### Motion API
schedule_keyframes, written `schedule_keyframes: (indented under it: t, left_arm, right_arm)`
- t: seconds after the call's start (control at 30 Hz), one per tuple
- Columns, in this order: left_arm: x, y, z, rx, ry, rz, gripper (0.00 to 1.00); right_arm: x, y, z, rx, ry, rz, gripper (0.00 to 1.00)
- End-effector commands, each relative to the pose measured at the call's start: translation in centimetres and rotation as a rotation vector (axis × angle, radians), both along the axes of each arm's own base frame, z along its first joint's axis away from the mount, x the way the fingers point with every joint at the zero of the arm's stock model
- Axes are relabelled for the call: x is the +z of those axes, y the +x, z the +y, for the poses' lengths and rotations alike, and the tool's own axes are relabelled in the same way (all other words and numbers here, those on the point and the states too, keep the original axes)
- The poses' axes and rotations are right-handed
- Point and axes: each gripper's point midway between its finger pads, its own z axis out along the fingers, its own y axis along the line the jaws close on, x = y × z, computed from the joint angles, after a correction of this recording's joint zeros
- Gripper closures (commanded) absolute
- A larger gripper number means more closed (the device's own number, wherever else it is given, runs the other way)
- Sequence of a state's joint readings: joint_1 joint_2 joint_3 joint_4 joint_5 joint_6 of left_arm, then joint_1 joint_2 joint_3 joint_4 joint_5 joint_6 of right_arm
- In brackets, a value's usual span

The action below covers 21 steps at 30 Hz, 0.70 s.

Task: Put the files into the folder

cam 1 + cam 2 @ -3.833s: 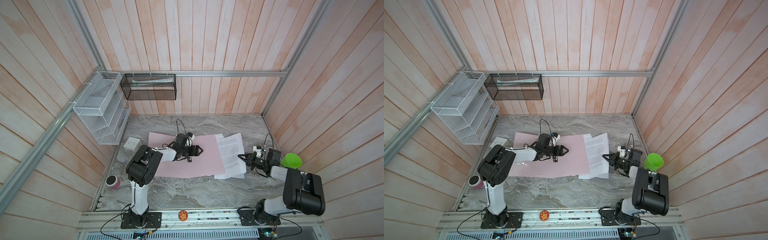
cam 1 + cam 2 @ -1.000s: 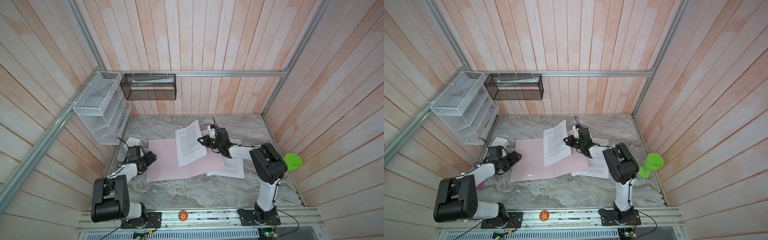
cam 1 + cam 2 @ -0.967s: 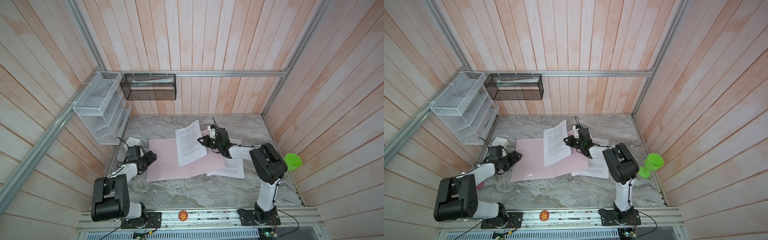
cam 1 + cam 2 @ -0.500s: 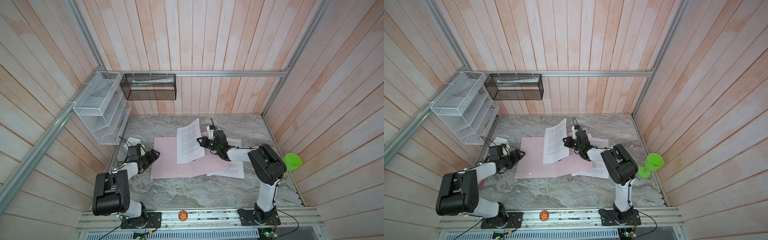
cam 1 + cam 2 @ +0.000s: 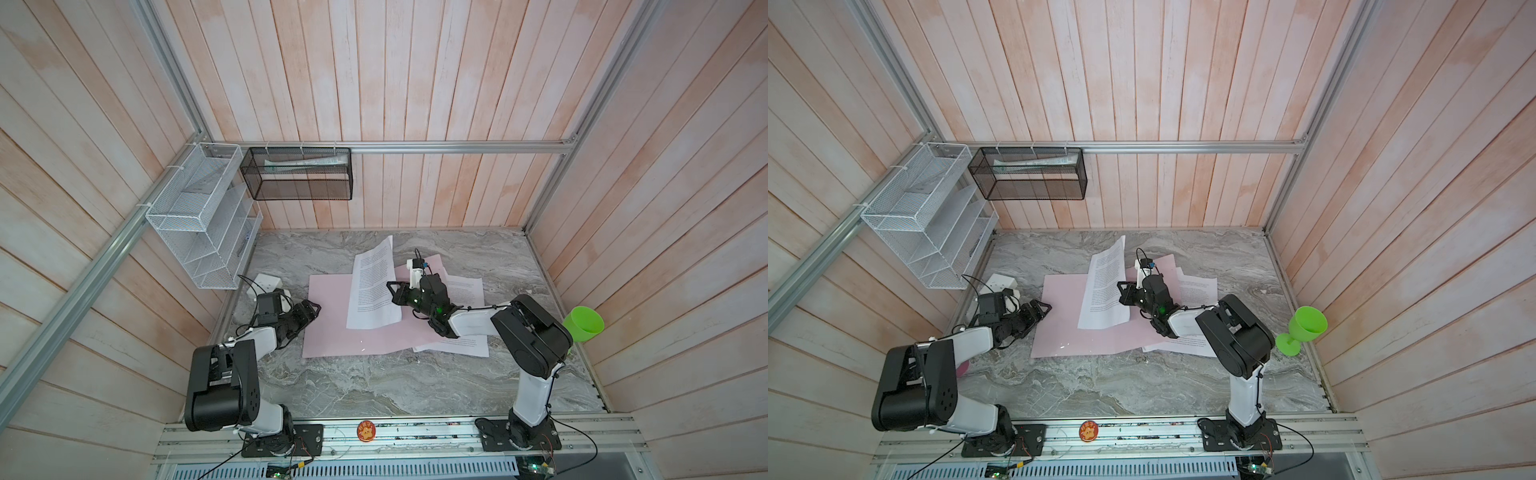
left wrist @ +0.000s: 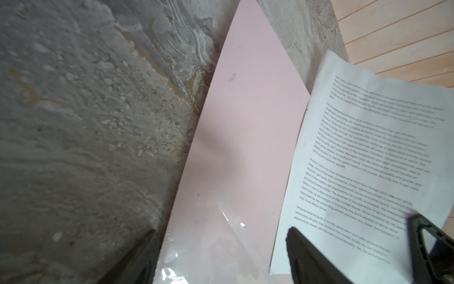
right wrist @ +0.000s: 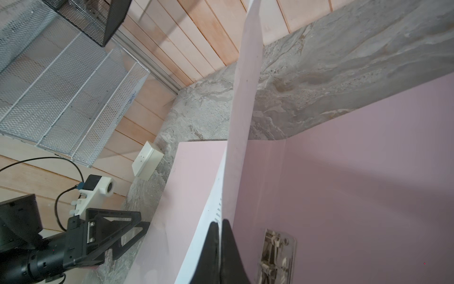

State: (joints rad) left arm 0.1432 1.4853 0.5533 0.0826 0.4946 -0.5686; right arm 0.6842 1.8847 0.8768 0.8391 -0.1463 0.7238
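Right wrist view: right gripper (image 7: 219, 224) shows only its tips, the rest is cut off by the frame. Tips are pressed together on the edge of one sheet (image 7: 242, 118), which stands curled over the open folder (image 7: 356, 172) near its metal clip (image 7: 276, 250). In a top view, the remaining files (image 5: 463, 291) lie at the folder's right side, partly hidden by the right arm (image 5: 469, 324). Left gripper (image 5: 312, 309) is spread wide at the folder's left edge and holds nothing; contact unclear.

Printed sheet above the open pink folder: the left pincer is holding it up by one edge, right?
No, the right pincer holds the printed sheet up by one edge above the open pink folder; the right wrist view shows it. The left pincer is open.
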Motion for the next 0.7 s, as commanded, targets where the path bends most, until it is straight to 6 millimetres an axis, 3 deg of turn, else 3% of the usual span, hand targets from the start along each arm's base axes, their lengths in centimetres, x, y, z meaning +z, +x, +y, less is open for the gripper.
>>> schedule_keyframes:
  t: [0.0, 0.27, 0.67]
  left_arm:
    - [-0.2, -0.3, -0.3, -0.014, -0.009, -0.005, 0.17]
    - [-0.3, -0.3, -0.3, -0.017, -0.006, -0.006, 0.17]
    - [-0.2, -0.4, -0.5, -0.022, -0.006, -0.008, 0.17]
  right_arm:
    - [3.3, 0.2, -0.5, -0.050, 0.041, -0.126, 1.00]
    - [5.6, -0.6, -0.7, -0.055, 0.005, -0.220, 1.00]
    - [5.6, -3.2, 1.5, 0.036, -0.066, -0.304, 1.00]
